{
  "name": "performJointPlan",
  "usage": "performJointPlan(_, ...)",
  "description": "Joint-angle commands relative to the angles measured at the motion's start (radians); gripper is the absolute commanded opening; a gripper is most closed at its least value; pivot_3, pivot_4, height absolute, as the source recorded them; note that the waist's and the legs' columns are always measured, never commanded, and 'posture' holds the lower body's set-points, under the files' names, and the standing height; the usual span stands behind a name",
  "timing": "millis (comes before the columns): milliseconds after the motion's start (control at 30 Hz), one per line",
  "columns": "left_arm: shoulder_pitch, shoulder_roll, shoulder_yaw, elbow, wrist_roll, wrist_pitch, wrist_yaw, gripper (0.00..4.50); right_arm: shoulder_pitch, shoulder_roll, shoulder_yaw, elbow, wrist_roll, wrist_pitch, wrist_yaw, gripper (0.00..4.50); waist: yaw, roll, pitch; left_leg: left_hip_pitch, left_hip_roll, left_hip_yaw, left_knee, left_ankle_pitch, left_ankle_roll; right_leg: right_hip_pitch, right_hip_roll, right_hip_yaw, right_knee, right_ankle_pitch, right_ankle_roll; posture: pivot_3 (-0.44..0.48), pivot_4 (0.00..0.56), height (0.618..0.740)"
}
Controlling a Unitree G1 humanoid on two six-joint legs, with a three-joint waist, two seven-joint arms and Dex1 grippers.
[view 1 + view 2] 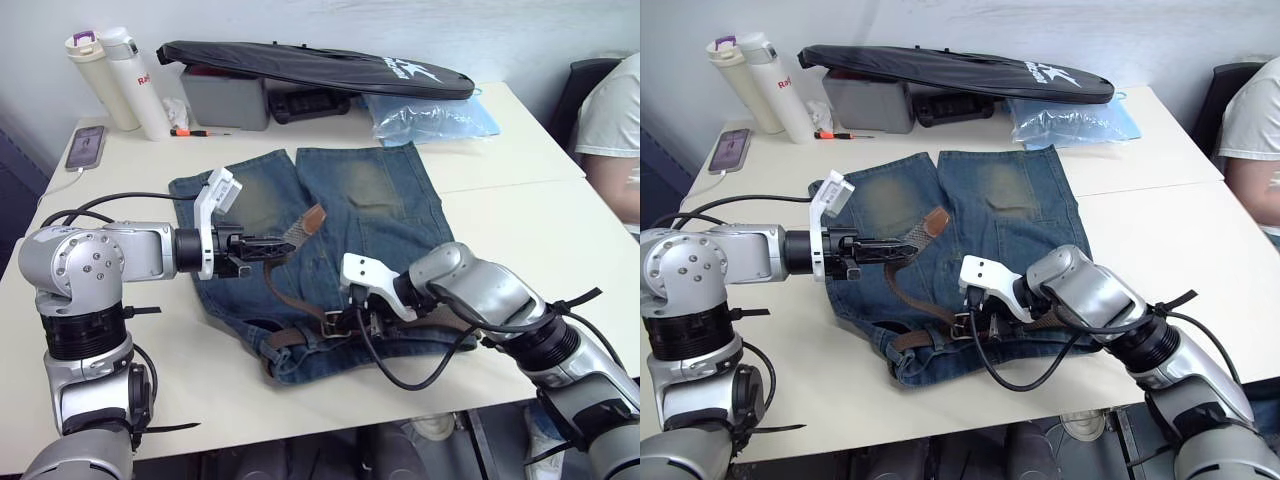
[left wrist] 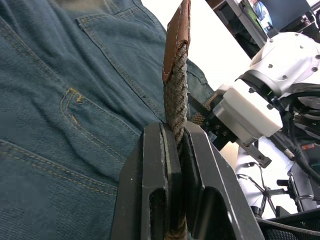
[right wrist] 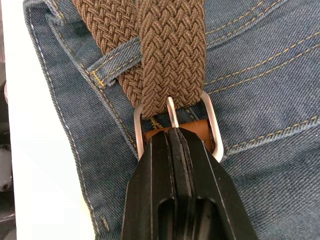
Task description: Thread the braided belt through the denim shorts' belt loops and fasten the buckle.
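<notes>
White table point(image 1: 520, 230), denim shorts point(image 1: 380, 215), left gripper point(image 1: 283, 243) clamping braided belt point(image 2: 175, 95), right gripper point(image 3: 175, 137) pinching buckle point(image 3: 210, 117)

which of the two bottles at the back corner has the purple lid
The shorter cream bottle, farthest toward the table's left edge. The taller white bottle beside it has red lettering and a light cap instead.

You see a big white table point(image 1: 520, 215); the denim shorts point(image 1: 370, 215) lie flat on it; at the back sit 2 tall bottles point(image 1: 115, 80), a phone point(image 1: 85, 146), a grey box point(image 1: 225, 98), a blue plastic bag point(image 1: 430, 118).
</notes>
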Motion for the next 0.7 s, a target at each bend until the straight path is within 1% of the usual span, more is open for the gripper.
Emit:
performJointPlan(33, -0.034, -0.014, 0.015, -0.01, -0.018, -0.009, 0.006, 0.0, -0.002, 0.021, 0.034, 0.027, -0.03, -0.023, -0.017, 0.05, -0.001, 0.0, 0.0, 0.0, 0.0, 0.0, 0.0, 0.0, 0.0, 0.0, 0.0, 0.0, 0.0, 0.0, 0.0, 0.0, 0.15, 0.74)
performJointPlan(267, -0.044, -0.032, -0.001, 0.002, -0.018, -0.02, 0.01, 0.0, -0.01, 0.047, -0.002, 0.041, -0.019, -0.02, -0.026, 0.05, -0.012, 0.0, 0.0, 0.001, 0.001, 0.0, 0.0, 0.001, -0.001, 0.0, 0.001, 0.0, 0.002, 0.0, -0.001, 0.0, 0.15, 0.74)
performJointPlan(433, -0.036, -0.032, 0.0, -0.004, -0.021, -0.016, 0.009, 0.0, -0.036, 0.032, -0.061, -0.008, 0.022, 0.022, -0.014, 0.05, -0.017, 0.0, 0.0, 0.0, 0.001, 0.0, 0.0, 0.001, -0.001, 0.0, 0.001, 0.0, 0.003, 0.0, -0.001, 0.0, 0.15, 0.74)
performJointPlan(700, -0.033, -0.029, -0.003, -0.004, -0.019, -0.02, 0.009, 0.0, -0.037, 0.042, -0.046, 0.001, 0.021, 0.017, -0.019, 0.05, -0.017, 0.0, 0.0, -0.001, 0.001, 0.0, -0.002, 0.001, -0.001, 0.0, 0.0, 0.0, 0.002, 0.0, -0.001, 0.0, 0.15, 0.74)
